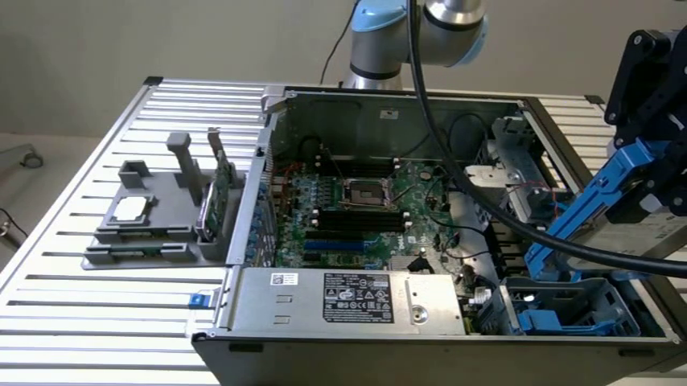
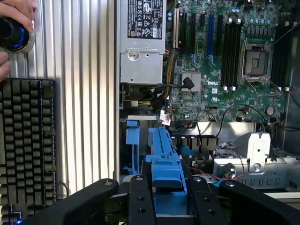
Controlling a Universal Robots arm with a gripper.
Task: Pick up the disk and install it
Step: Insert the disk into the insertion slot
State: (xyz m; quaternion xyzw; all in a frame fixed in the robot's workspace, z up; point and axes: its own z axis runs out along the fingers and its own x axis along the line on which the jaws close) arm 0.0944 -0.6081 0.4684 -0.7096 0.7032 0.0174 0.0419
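— Where, the disk [image 1: 641, 235]?
— Up by the blue bay [image 1: 571, 312] inside the computer case [image 1: 429, 358], pinched tight in the gripper [image 2: 171, 206].
— Pointing how?
— Slanted, long side running down toward the bay.

The disk [image 1: 642, 232] hangs tilted above the drive bay [image 1: 574, 312].

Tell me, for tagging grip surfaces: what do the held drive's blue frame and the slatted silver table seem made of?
Blue frame on the disk: likely moulded plastic, semi-matte; uniform saturated colour, rounded moulded ribs.
Slatted silver table: probably extruded aluminium, satin; straight parallel grooves, pale soft reflections.
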